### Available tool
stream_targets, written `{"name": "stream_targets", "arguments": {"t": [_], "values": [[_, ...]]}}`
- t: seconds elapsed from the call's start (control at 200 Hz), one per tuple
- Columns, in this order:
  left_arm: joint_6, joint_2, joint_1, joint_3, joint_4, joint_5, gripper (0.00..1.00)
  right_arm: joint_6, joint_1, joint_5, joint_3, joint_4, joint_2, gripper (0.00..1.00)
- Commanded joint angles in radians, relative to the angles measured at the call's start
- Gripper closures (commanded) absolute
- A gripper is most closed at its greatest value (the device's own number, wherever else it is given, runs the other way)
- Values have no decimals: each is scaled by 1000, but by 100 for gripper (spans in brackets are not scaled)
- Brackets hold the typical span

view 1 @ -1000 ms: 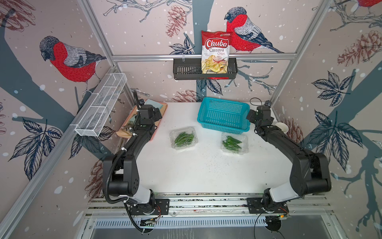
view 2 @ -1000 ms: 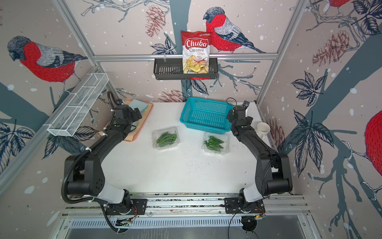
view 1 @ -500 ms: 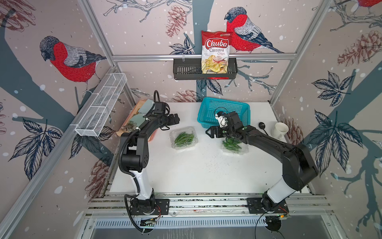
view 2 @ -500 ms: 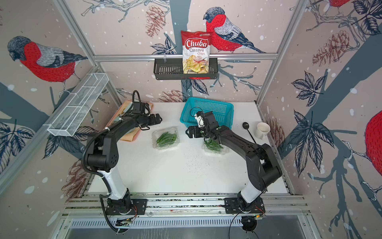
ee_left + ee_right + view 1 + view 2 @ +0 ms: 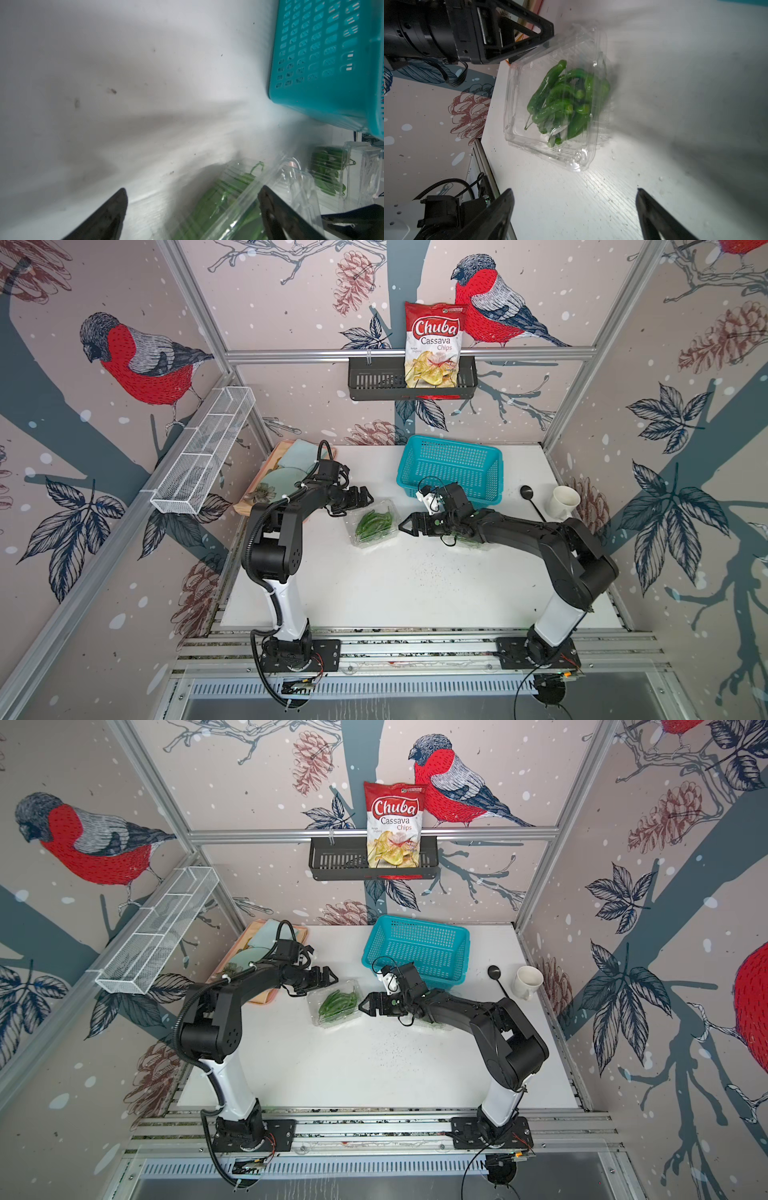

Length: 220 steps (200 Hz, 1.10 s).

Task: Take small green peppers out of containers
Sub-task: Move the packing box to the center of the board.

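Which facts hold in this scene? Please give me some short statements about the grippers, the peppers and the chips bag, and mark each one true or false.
1. The left gripper and the right gripper both have their fingers spread. True.
2. The peppers lie in clear boxes. True.
3. The right gripper holds a pepper. False: nothing is between its fingers.
4. The chips bag stands in the black rack. True.
5. The left gripper touches the chips bag. False: it is down beside a box.
6. The boxes stand in the rack. False: they stand on the table.
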Motion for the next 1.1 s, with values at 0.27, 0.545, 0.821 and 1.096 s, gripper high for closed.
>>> {"name": "stream_targets", "arguments": {"t": [0.27,0.545,0.821,1.096], "values": [[-70,-229,-32,-104,-53,-196,6,84,-29,-61,-209,212,-104,20],[-9,-178,-58,-18,-106,-153,5,158,6,-90,-242,329,-47,26],[-31,-129,-88,-27,-76,-82,6,211,-4,-102,-174,387,80,37],[-125,-208,-151,-142,-10,-96,9,242,-17,-82,-164,406,97,42]]}}
